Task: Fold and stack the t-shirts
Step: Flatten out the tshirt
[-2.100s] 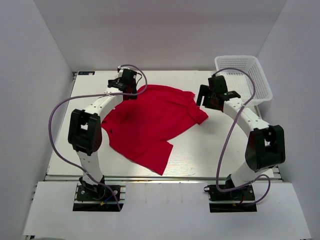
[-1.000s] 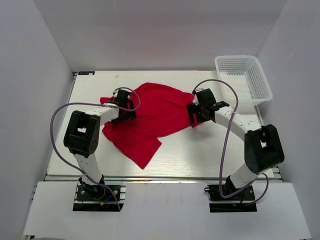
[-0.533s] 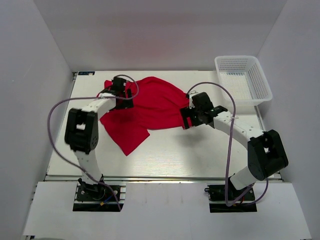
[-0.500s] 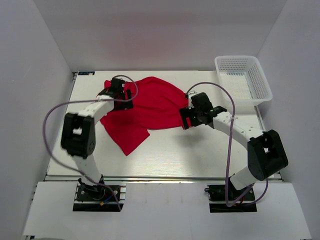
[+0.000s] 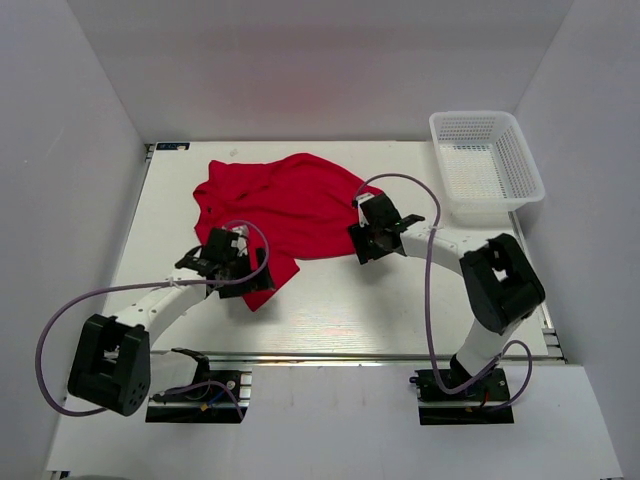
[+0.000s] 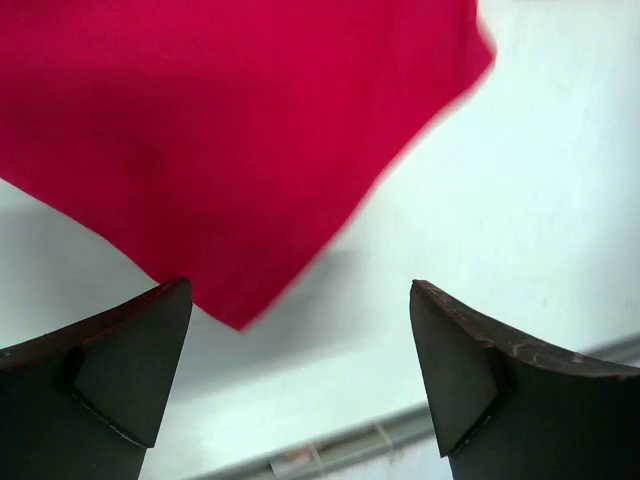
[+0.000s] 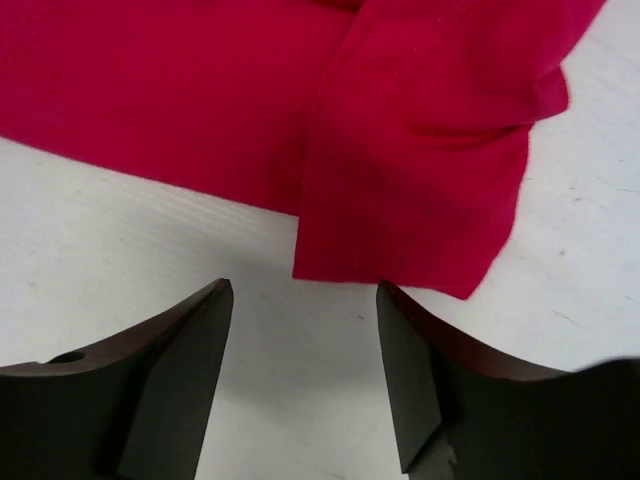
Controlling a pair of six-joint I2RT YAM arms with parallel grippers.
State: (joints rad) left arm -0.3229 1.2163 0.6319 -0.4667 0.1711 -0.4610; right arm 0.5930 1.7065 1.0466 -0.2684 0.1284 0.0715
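now left gripper (image 6: 300,290) retreated to t-shirt (image 5: 290,200) near corner, jaws spread; right gripper (image 7: 302,287) narrower, empty.

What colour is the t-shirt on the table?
Plain bright red t-shirt, clearest in the top external view.

Robot lab test cell. Plain white panels (image 5: 300,70) closing in three sides, white surface (image 5: 340,310) framed on aluminium rails (image 5: 330,356), two robot arms (image 5: 440,240) bolted to black base plates (image 5: 165,395) at the near edge, purple cables (image 5: 427,290) looping loose above.
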